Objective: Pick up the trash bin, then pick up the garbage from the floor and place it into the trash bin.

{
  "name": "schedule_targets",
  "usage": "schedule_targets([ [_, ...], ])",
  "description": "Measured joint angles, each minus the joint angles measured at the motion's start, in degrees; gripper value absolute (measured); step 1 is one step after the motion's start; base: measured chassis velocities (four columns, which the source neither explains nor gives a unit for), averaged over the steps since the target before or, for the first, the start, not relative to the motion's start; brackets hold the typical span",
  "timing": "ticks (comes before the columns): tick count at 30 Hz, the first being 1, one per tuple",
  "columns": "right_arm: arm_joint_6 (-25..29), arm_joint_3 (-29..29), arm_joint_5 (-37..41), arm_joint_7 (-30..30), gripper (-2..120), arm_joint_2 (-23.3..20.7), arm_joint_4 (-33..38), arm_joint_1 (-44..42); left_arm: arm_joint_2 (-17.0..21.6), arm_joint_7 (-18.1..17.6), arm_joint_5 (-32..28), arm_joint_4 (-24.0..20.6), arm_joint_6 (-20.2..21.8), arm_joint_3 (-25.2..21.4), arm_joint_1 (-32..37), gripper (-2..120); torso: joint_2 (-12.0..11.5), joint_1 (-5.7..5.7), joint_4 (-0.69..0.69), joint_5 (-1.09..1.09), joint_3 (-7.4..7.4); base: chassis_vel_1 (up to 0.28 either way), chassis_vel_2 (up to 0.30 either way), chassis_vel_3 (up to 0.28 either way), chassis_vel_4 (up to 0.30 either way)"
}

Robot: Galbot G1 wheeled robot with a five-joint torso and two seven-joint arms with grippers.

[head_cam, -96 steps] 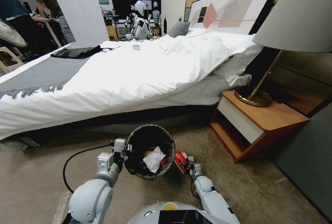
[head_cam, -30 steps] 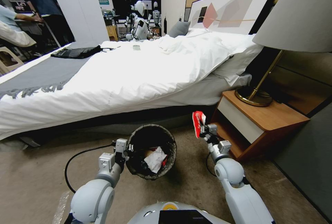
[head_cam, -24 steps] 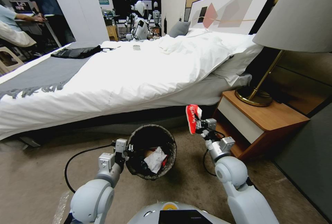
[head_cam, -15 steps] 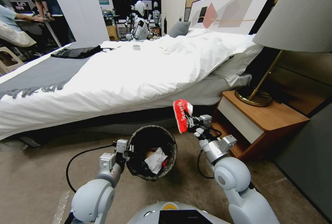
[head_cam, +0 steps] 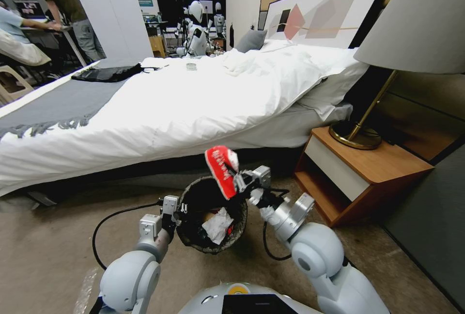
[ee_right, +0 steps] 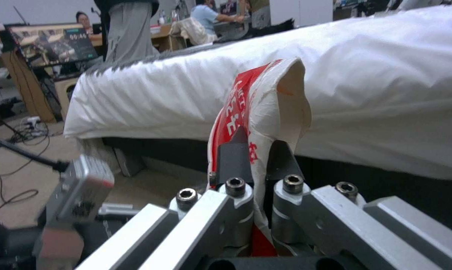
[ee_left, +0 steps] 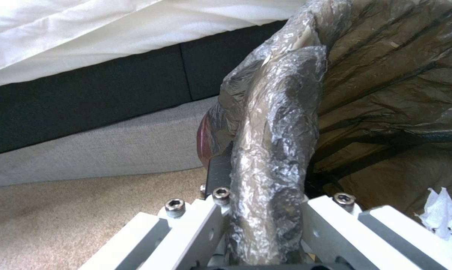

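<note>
The trash bin point(head_cam: 193, 193), lined with a black bag, is held up off the carpet before the bed. My left gripper point(head_cam: 173, 213) is shut on its left rim; in the left wrist view the fingers point(ee_left: 216, 176) clamp the bag-covered rim point(ee_left: 276, 142). A white tissue wad point(head_cam: 216, 224) and other garbage lie inside. My right gripper point(head_cam: 238, 183) is shut on a crushed red-and-white paper cup point(head_cam: 220, 168), held in the air over the bin's far right rim. In the right wrist view the cup point(ee_right: 266, 108) stands up between the pads point(ee_right: 233, 157).
The bed point(head_cam: 169, 110) runs across just behind the bin. A wooden nightstand point(head_cam: 358, 173) with a brass lamp point(head_cam: 356, 134) stands at the right. A black cable point(head_cam: 104, 222) loops through the air left of my left arm. Open carpet lies at the left.
My right gripper lifted the cup from the floor right of the bin, then swung it left until it hangs over the bin. The left arm and bin held still.
</note>
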Motion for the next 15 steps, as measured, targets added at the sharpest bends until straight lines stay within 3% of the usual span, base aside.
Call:
schedule_targets([
  [15, -0.87, -2.22, -4.19, -0.53, 1, -1.34, -2.73, -2.19, -0.08, -0.27, -0.09, -0.57, -0.09, -0.18, -0.07, 1, 0.0, 0.0, -0.01, 0.0, 0.0, 0.0, 0.0, 0.0, 0.0],
])
